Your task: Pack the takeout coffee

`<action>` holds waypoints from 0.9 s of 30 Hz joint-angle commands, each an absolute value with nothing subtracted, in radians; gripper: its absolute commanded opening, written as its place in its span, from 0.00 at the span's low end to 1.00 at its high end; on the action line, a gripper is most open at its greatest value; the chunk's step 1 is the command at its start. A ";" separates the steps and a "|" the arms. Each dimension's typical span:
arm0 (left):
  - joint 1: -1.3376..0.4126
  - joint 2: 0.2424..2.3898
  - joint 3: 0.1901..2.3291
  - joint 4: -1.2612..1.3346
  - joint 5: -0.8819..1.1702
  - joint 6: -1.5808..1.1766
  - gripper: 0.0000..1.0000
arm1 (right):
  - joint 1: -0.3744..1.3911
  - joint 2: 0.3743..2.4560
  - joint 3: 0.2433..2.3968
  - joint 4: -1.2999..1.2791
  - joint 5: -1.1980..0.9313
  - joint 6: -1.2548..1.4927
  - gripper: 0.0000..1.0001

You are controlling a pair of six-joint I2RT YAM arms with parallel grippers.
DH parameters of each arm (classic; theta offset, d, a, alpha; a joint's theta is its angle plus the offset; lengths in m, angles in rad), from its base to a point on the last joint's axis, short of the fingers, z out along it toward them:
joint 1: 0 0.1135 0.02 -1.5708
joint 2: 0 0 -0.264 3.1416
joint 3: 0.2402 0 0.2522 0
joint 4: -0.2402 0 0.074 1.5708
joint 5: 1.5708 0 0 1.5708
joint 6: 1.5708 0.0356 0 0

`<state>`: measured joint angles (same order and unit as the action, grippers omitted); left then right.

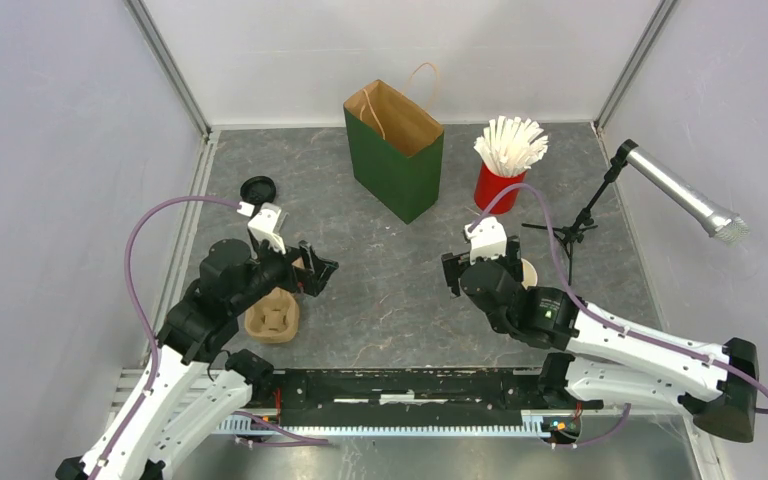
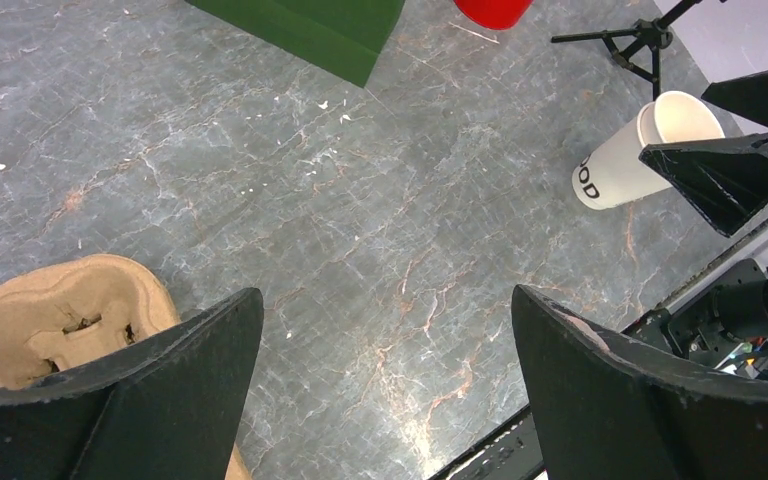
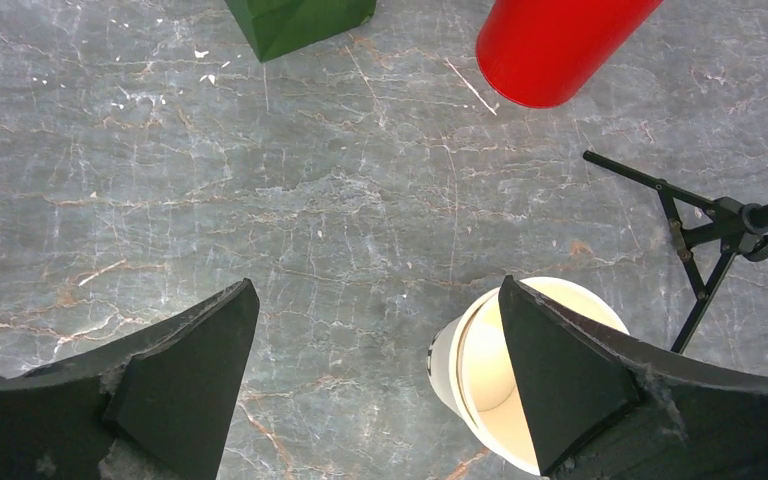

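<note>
One takeout coffee cup, white outside and tan inside, stands upright with no lid on it. It is just right of my right gripper, whose right finger overlaps its rim from above; the jaws are open with only tabletop between them. From above, the cup peeks out behind the right wrist. A round black lid lies at the far left. My left gripper hangs open over bare table, right of the brown pulp carrier. The cup shows far right in the left wrist view.
A green paper bag stands open at the back centre. Right of it is a red cup of white straws. A small microphone tripod stands at the right, close behind the white cup. Grey walls enclose the table.
</note>
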<state>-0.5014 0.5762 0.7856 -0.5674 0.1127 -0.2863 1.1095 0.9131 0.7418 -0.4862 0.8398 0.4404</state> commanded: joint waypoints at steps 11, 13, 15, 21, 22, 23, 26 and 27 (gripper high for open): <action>-0.502 0.563 0.786 -0.550 0.112 -0.236 1.00 | 1.109 0.935 0.775 -0.468 0.928 0.308 0.98; -0.502 0.560 0.784 -0.549 0.112 -0.236 1.00 | 1.109 0.947 0.789 -0.475 0.948 0.287 0.98; -0.502 0.558 0.784 -0.550 0.109 -0.236 1.00 | 1.098 0.955 0.802 -0.491 0.982 0.284 0.98; -0.502 0.553 0.781 -0.552 0.101 -0.236 1.00 | 0.924 1.004 0.841 -0.511 0.886 0.208 0.95; -0.502 0.552 0.781 -0.552 0.102 -0.236 1.00 | 0.896 1.014 0.855 -0.530 0.868 0.204 0.92; -0.502 0.553 0.782 -0.552 0.101 -0.236 1.00 | 0.868 1.021 0.864 -0.538 0.841 0.195 0.89; -0.503 0.554 0.782 -0.555 0.097 -0.236 1.00 | 0.792 0.995 0.861 -0.506 0.691 0.161 0.76; -0.502 0.554 0.782 -0.555 0.097 -0.236 1.00 | 0.761 0.986 0.858 -0.494 0.638 0.151 0.73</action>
<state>-0.5014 0.5606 0.7837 -0.5709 0.1070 -0.2813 0.8433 1.0168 0.8219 -0.5156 0.8246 0.2081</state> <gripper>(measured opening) 0.995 0.787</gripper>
